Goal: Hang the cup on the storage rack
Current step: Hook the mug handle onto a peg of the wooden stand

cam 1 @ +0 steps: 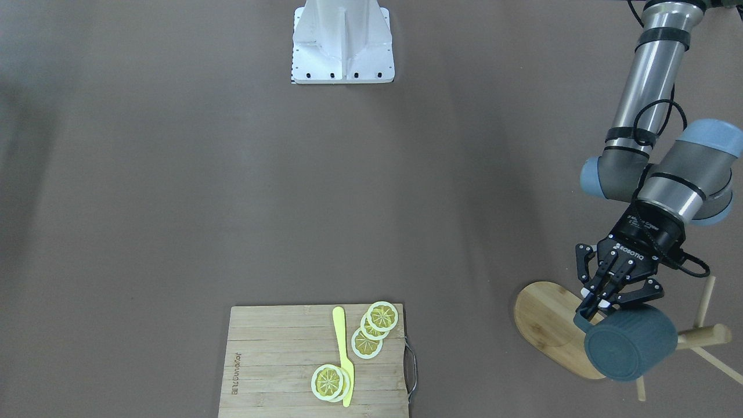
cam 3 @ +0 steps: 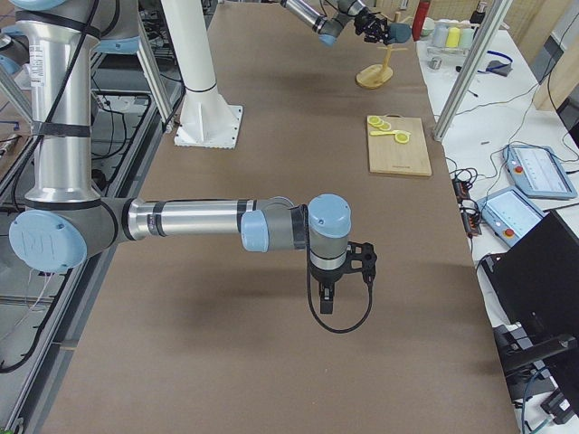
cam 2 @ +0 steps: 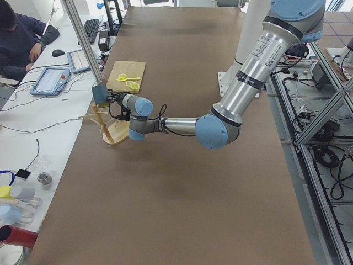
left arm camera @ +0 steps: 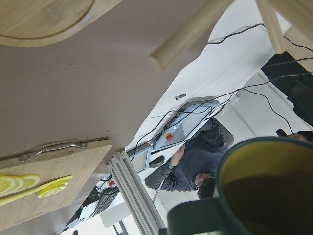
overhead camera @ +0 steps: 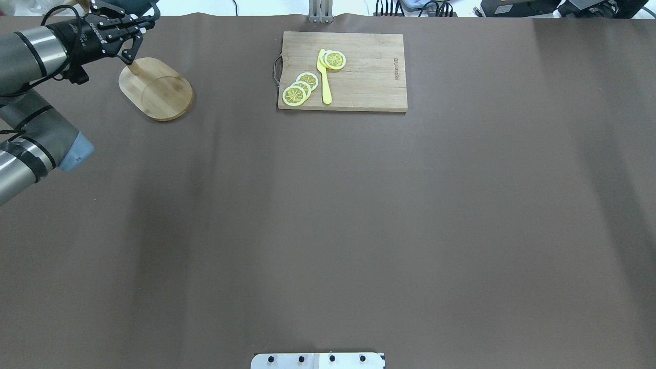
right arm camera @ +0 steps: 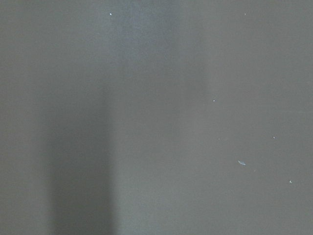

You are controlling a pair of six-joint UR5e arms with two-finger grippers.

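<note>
My left gripper [cam 1: 598, 302] is shut on the slate-blue cup [cam 1: 630, 342] at its handle side and holds it tilted on its side in the air. The cup hangs over the bamboo storage rack's oval base [cam 1: 545, 319], right beside the post [cam 1: 705, 335] and its thin pegs. I cannot tell whether the cup touches a peg. The left wrist view shows the cup's olive interior [left arm camera: 266, 186], a peg tip [left arm camera: 188, 34] and the base [left arm camera: 44, 19]. In the overhead view the gripper [overhead camera: 138, 25] is above the base [overhead camera: 156, 89]. My right gripper [cam 3: 327, 298] points down over bare table; I cannot tell if it is open.
A rectangular wooden cutting board [cam 1: 278, 360] with lemon slices [cam 1: 374, 328] and a yellow knife [cam 1: 343, 354] lies at the table's far-middle edge. The robot's white base [cam 1: 342, 43] stands opposite. An operator sits beyond the table edge [cam 2: 16, 38].
</note>
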